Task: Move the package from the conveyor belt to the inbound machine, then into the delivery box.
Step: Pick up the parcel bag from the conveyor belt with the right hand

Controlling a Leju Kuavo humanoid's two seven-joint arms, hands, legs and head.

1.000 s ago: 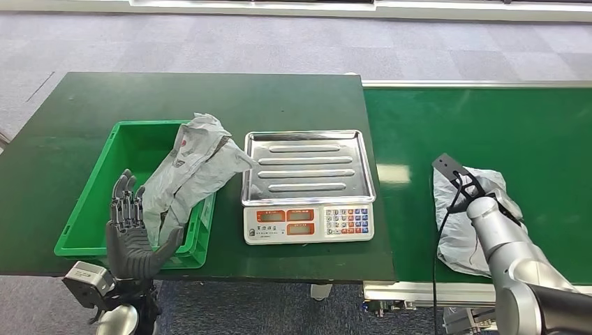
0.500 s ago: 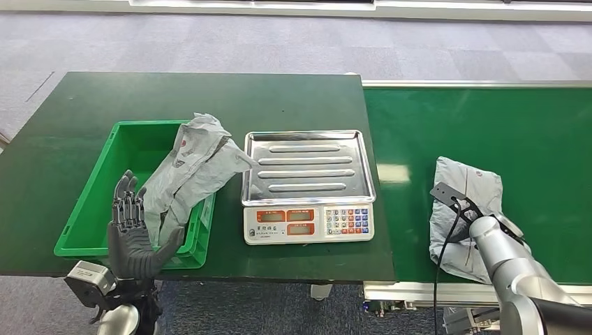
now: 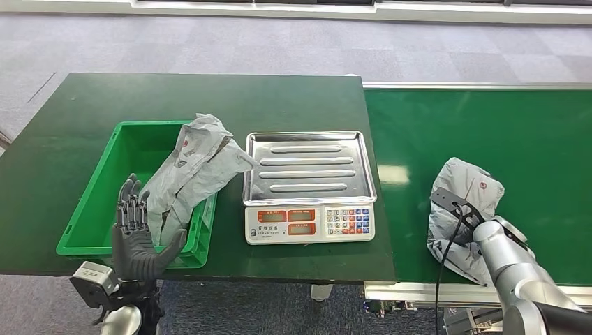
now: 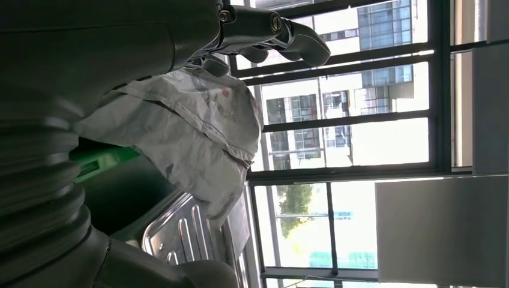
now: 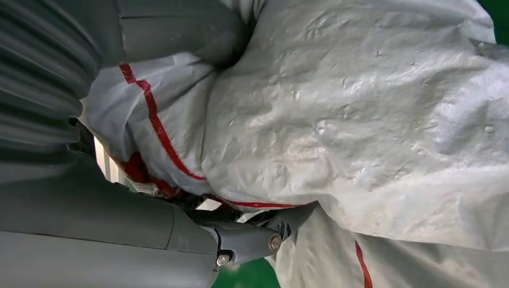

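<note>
A crumpled grey package [image 3: 466,190] with red marks lies on the green conveyor belt [image 3: 489,125] near its front edge. My right hand [image 5: 138,222] grips this package [image 5: 360,120], thumb on one side and fingers beneath; in the head view my right wrist [image 3: 497,241] covers the hand. The inbound machine is a scale with a steel tray [image 3: 309,167], and nothing lies on the tray. A second grey package [image 3: 195,164] is draped over the right rim of the green box [image 3: 91,202]. My left hand [image 3: 139,237] stands open, fingers up, at the box's front edge beside that package [image 4: 192,132].
The dark green table [image 3: 209,98] carries the box and the scale. The scale's keypad and displays [image 3: 311,222] face me. A black cable [image 3: 441,279] hangs by my right forearm over the belt's metal front rail [image 3: 419,287].
My right arm has drawn back toward me with the belt package, which now sits bunched and nearer the front edge. The left hand has barely moved.
</note>
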